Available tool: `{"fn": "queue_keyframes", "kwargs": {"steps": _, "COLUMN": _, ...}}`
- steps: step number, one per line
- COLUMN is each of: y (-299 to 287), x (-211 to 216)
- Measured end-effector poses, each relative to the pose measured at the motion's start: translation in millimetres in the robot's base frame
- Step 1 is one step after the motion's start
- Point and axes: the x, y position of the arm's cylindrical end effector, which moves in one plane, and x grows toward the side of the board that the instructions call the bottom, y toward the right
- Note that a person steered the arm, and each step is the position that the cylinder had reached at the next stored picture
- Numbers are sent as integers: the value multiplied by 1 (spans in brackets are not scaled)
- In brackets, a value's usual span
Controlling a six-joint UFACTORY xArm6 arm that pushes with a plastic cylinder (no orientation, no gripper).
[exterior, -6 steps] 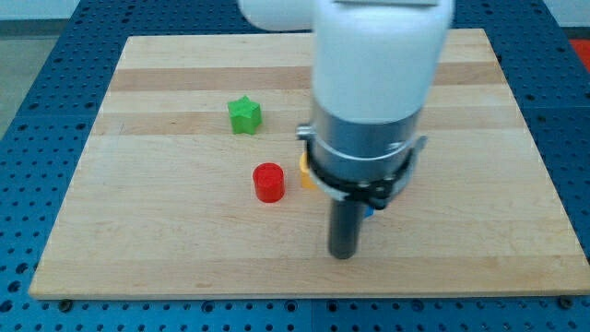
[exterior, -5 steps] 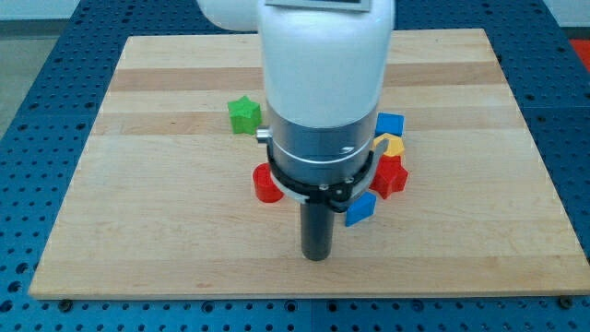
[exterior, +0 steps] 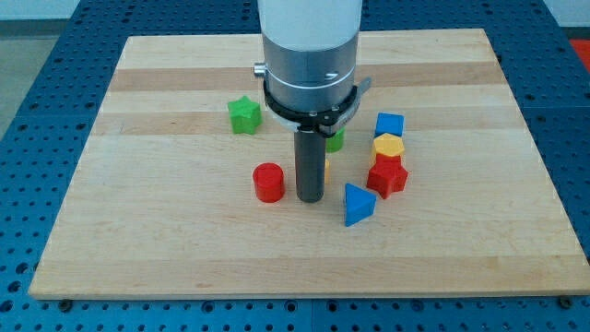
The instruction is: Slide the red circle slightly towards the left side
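Observation:
The red circle [exterior: 269, 182] is a short red cylinder standing on the wooden board [exterior: 166, 240], left of centre. My tip [exterior: 310, 198] rests on the board just to the view's right of the red circle, with a small gap between them. The dark rod rises from the tip into the grey and white arm body above.
A green star block [exterior: 244, 114] lies above and left of the red circle. A blue triangular block [exterior: 358, 203] lies right of my tip. Further right are a red star block [exterior: 387, 176], a yellow hexagon [exterior: 388, 146] and a blue block [exterior: 390, 124]. A green block [exterior: 336, 139] and a yellow block peek from behind the rod.
The arm has moved to the view's left and upward, so my tip went from below and right of the red circle to close beside its right. The blocks have not moved.

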Motion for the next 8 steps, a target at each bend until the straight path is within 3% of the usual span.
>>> {"fn": "queue_keyframes", "kwargs": {"steps": 4, "y": -1, "x": -3}}
{"fn": "queue_keyframes", "kwargs": {"steps": 8, "y": -44, "x": 10}}
